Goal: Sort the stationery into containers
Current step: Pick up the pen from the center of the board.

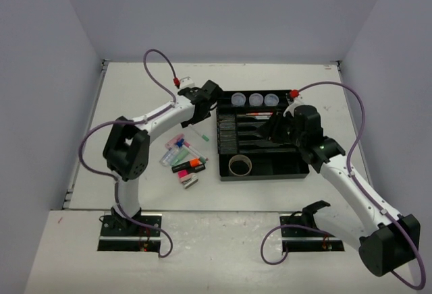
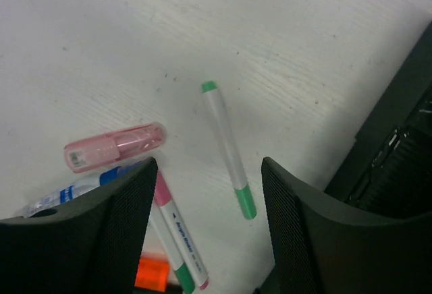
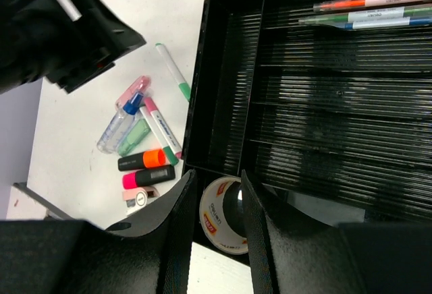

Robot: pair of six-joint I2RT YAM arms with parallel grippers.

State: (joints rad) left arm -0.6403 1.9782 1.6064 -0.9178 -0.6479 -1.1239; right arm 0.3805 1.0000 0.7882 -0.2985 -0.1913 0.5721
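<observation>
Looking down the left wrist view, the left gripper (image 2: 209, 172) was seen open wide, with nothing held between its fingers (image 2: 115, 233). A green-tipped white pen (image 2: 227, 147) was found flat on the table (image 2: 270, 24). Its near end was inside the gap, closer to the tray-side finger, and no contact with either finger was seen. The fingers were still well above the pen.

A pink clear item (image 2: 115, 147) and the blue-capped bottle (image 2: 74, 189) were seen just outside the other finger. A pink-tipped pen (image 2: 177, 233) and another green-tipped one ran under that finger's inner edge, with an orange highlighter (image 2: 152, 274) further back below the gripper.

The right gripper (image 3: 216, 176) was seen part open over the black organiser tray (image 3: 229, 92), nothing gripped. The tan tape roll (image 3: 212, 230) was framed in the gap between its fingers (image 3: 172, 233) but lay lower down in the tray, apart from them. Thin coloured pens (image 3: 371, 11) were seen in the long slots ahead of the gripper. The three round clear tubs (image 1: 255, 98) were seen at the tray's far edge, beyond both grippers.
</observation>
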